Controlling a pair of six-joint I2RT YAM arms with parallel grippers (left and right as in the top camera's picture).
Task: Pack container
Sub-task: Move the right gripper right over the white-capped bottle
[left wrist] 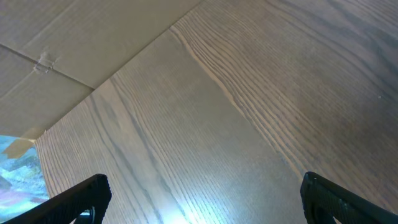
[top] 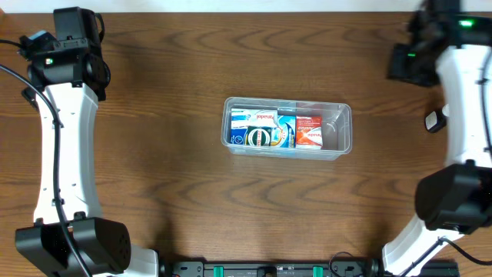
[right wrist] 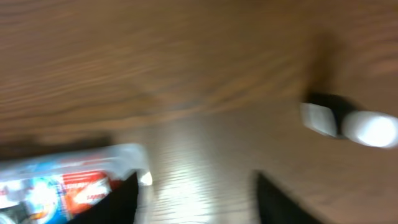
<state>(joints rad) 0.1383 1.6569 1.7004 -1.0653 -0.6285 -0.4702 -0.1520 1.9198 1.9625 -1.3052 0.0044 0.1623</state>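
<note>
While container (top: 288,128) sits mid-table, boxes (top: 265,132) packed inside, left gripper (left wrist: 205,199) hangs at its 10 o'clock, fingers (left wrist: 81,196) wide apart, holding nothing; right gripper (right wrist: 199,199) at 2 o'clock, fingers (right wrist: 121,199) parted, nothing between; right wrist view blurred.

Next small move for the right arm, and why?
Probably move the right gripper toward the small white-and-black item on the table: its jaws are open and empty, the item lies outside the container, whose right end looks free.
</note>
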